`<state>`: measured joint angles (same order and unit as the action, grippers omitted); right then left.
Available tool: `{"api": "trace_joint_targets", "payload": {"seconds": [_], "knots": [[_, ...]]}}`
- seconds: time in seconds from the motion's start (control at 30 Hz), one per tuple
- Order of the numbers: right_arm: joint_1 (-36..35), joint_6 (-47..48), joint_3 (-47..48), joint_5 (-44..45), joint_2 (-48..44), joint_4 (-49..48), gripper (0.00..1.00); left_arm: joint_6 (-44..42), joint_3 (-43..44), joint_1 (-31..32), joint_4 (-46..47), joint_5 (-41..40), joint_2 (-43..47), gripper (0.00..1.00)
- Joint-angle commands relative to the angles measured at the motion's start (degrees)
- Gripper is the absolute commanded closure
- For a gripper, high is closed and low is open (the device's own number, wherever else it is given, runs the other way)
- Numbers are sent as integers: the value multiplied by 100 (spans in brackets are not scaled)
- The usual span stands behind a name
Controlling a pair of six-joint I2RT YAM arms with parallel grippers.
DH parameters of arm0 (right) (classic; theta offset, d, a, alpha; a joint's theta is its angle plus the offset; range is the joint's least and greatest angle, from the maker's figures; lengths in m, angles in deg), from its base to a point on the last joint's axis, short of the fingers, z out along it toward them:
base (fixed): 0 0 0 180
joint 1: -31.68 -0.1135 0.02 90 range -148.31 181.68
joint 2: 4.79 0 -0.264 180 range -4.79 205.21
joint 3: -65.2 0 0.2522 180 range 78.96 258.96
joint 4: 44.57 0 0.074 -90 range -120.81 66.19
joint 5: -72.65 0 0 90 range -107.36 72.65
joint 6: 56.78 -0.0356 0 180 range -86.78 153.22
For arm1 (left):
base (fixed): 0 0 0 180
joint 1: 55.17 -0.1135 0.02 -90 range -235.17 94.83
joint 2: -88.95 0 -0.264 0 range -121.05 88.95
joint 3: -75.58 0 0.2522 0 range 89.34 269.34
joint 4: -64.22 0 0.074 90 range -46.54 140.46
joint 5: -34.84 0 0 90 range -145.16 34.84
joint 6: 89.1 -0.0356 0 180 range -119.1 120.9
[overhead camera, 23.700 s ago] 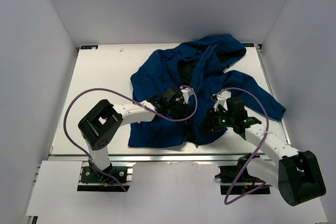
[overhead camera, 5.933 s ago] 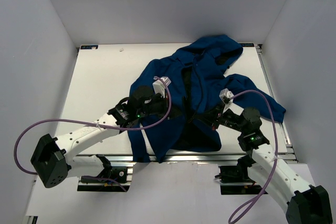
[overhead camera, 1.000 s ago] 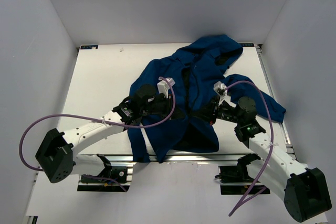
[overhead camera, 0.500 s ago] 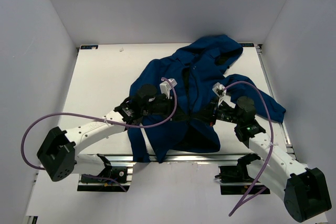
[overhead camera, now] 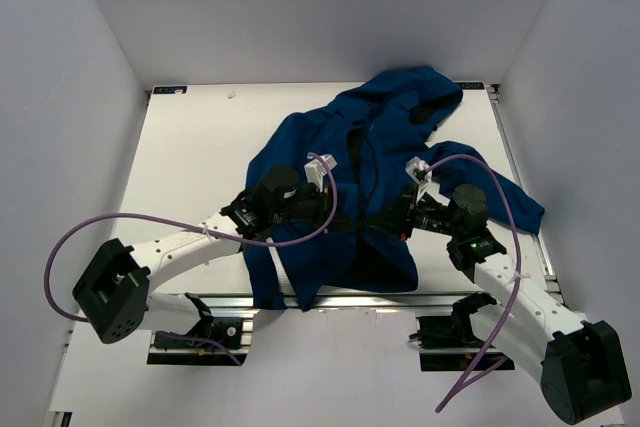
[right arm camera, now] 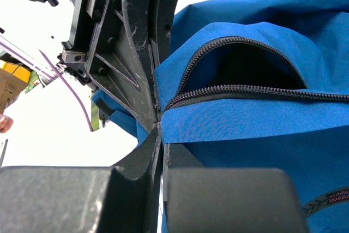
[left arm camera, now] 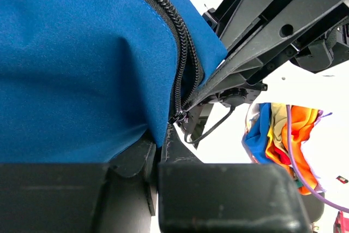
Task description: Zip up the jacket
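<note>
The dark blue hooded jacket lies on the white table, hood at the far right, its lower front bunched between my grippers. My left gripper is shut on the jacket's front edge beside the dark zipper; its fingers pinch the fabric at the zipper's lower end. My right gripper faces it, tip to tip. It is shut on the opposite front edge, just below the zipper teeth. The teeth gape open above it. The slider is hidden.
White enclosure walls stand close on the left, right and back. Purple cables loop from both arms. A sleeve trails toward the table's right edge. A heap of colourful cloth shows beyond the table in the left wrist view.
My left gripper has edged right toward the right gripper, so the two tips now meet. The jacket's bunched lower front has hardly shifted.
</note>
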<state>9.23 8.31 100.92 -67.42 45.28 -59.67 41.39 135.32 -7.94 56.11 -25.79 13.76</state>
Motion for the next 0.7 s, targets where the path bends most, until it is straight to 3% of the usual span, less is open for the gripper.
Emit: {"api": "trace_joint_targets", "payload": {"seconds": [0.0,0.33,0.67], "knots": [[22,-76,54,-47,-32,-427,100,11,-97,-2,331,87,295,100],[13,-1015,-200,629,-41,-1744,100,91,-633,-2,735,-133,638,100],[22,-1438,81,928,153,-1825,100,-24,-897,6,332,-1,542,100]]}}
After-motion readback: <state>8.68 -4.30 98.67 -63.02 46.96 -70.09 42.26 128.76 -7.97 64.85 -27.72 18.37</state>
